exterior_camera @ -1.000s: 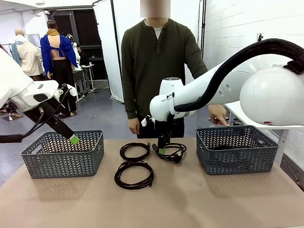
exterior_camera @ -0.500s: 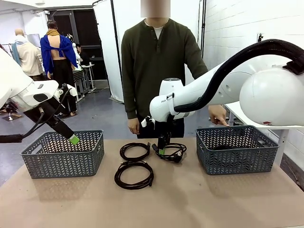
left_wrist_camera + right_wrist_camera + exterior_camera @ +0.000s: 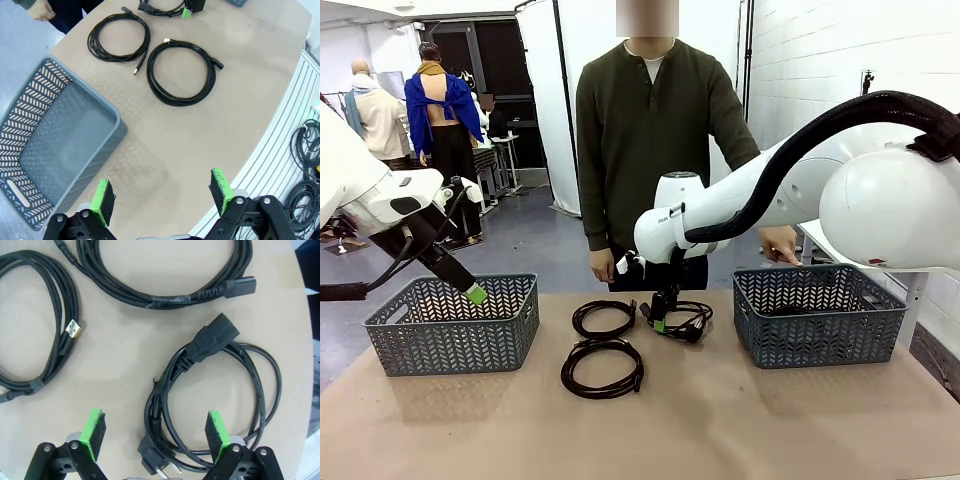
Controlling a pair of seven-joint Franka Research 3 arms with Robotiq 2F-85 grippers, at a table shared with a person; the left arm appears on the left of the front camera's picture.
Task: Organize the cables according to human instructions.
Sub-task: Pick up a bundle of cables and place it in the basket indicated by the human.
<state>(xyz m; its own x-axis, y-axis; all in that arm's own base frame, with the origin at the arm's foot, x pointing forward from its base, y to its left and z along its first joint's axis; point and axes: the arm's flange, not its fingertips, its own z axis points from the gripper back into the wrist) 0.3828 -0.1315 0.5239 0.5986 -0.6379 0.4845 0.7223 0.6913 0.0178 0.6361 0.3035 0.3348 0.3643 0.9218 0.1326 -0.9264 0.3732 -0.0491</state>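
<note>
Black plug cable beneath released right hand, left hand released near grey basket

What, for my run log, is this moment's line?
right jaws open over plug cable; left jaws open by left basket; person's hand at right basket

the right gripper stands wide open above the tan table, its green pads far apart. under it lies a coiled black power cord with chunky plugs. a second cable curves along the top. a third cable, with a usb plug, lies at the left.
</note>
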